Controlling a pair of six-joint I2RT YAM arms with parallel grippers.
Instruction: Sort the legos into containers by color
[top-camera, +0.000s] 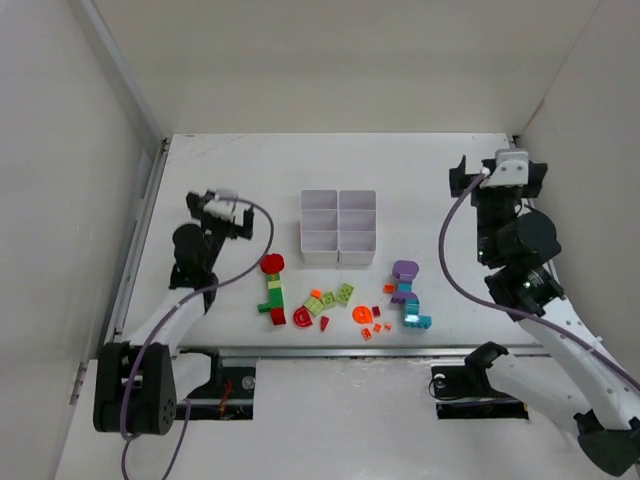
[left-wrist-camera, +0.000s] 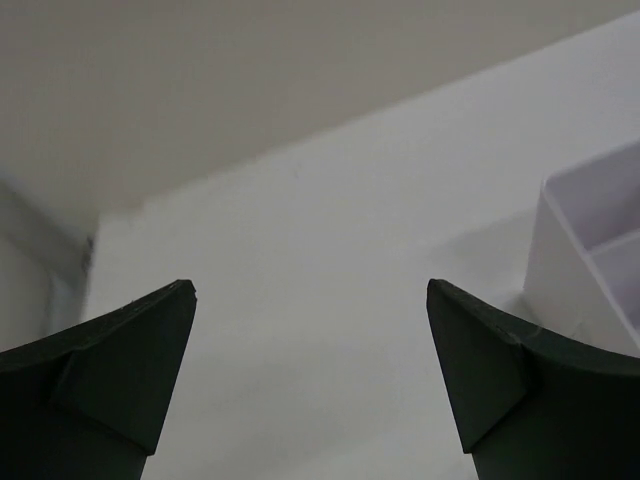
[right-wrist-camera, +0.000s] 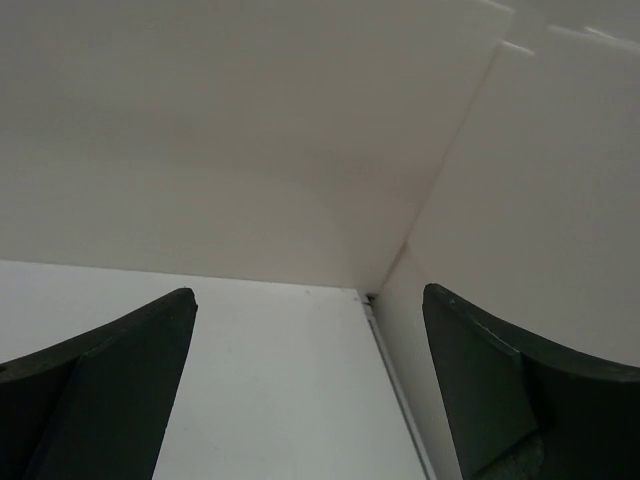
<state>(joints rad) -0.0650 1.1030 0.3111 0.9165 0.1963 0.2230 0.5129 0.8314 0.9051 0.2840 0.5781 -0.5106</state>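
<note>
The legos lie loose on the table in front of the containers (top-camera: 338, 252), a white six-compartment organiser. From left to right I see a red round piece (top-camera: 272, 264) atop a green and red stack (top-camera: 274, 296), lime pieces (top-camera: 331, 297), small orange bits (top-camera: 363, 315), a purple piece (top-camera: 404, 270) and teal bricks (top-camera: 412, 308). My left gripper (top-camera: 217, 201) hovers open and empty to the left of the containers. My right gripper (top-camera: 498, 166) is open and empty near the far right corner. In the left wrist view the left gripper (left-wrist-camera: 308, 290) faces bare table, with the containers (left-wrist-camera: 560, 270) at the right edge. The right gripper (right-wrist-camera: 308, 292) faces the table corner.
White walls enclose the table on the left, back (top-camera: 340, 60) and right. A metal rail (top-camera: 140, 230) runs along the left edge. A wall seam (right-wrist-camera: 390, 390) runs just right of my right gripper. Both arm bases sit at the near edge.
</note>
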